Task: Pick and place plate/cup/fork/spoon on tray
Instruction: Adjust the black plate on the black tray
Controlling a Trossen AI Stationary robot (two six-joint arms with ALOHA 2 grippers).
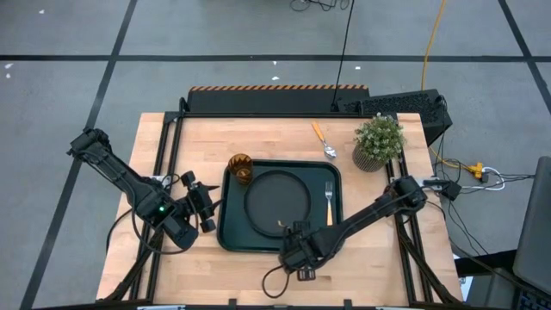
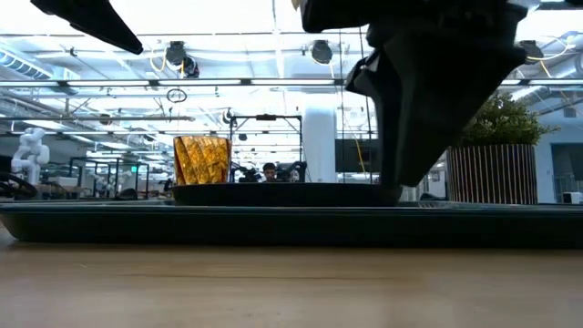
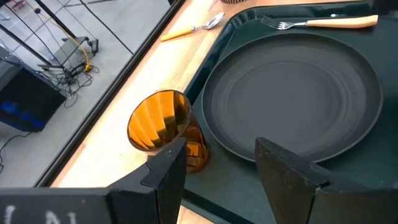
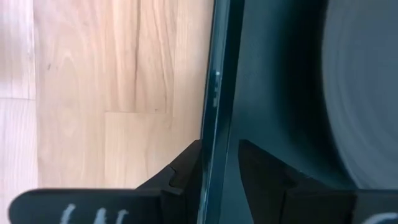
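Observation:
The dark green tray [image 1: 231,234] lies mid-table. On it rest the round dark plate [image 1: 277,202], the amber cup [image 1: 240,169] upright in its far left corner, and the fork [image 1: 328,202] along its right side. The spoon [image 1: 324,140] lies on the bare wood beyond the tray's far edge. My right gripper [image 1: 288,234] points steeply down over the tray's near rim [image 4: 214,93]. Its fingers stand apart on either side of that rim, with the plate [image 4: 367,93] just beyond. My left gripper [image 1: 207,208] hangs open off the tray's left edge, facing the cup [image 3: 163,127] and the plate [image 3: 298,93].
A potted plant [image 1: 377,142] stands at the table's far right, near a black box [image 1: 405,105] on the floor beyond the far edge. Bare wood lies in front of the tray and to its left. The low view shows the tray [image 2: 273,223] flat on the table.

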